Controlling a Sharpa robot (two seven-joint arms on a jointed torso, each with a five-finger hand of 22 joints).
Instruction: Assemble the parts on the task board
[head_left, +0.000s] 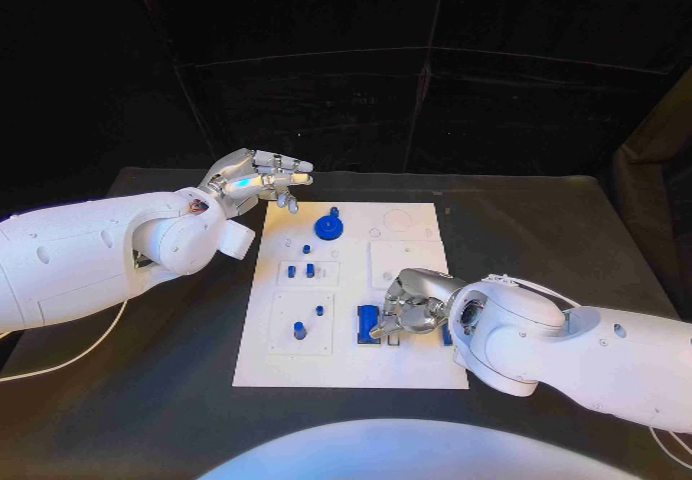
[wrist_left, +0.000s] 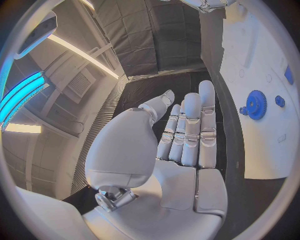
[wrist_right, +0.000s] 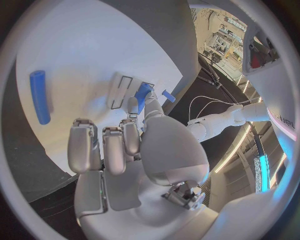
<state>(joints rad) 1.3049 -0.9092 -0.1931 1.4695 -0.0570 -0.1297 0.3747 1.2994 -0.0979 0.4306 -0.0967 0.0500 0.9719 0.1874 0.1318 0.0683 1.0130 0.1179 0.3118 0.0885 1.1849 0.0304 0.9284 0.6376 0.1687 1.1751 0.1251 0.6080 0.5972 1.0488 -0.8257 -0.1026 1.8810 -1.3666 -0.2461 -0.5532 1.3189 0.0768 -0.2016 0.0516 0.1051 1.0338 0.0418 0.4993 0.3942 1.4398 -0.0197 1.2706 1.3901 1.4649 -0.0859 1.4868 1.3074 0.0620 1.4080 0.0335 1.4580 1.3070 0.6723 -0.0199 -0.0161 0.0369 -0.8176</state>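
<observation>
- The white task board (head_left: 411, 370) lies flat in the middle of the black counter (head_left: 577, 230), its long side running from near to far.
- The left robot hand (head_left: 260, 180) hangs above the far left corner of the board. Its fingers are stretched out side by side with the thumb a little apart, and nothing is held in it.
- In the left wrist view those fingers (wrist_left: 190, 130) lie straight and close together, with the board off to one side of them.
- A blue gear (head_left: 332, 227) stands on the far part of the board, just right of the left robot hand and clear of it. The left wrist view shows its toothed rim (wrist_left: 255, 104).
- Small blue pegs (head_left: 299, 270) stand in a raised white plate at the middle left of the board, and two more blue pegs stand in the plate nearer to me.
- The right robot hand (head_left: 408, 308) is held above the near middle of the board, its fingers curled in above a blue block (head_left: 369, 325).
- In the right wrist view a thumb and fingertip (wrist_right: 133, 106) meet above a blue piece beside a slotted white plate; I would not call it pinched.
- A long blue rod (wrist_right: 40, 96) lies flat on the board, well apart from that hand.
</observation>
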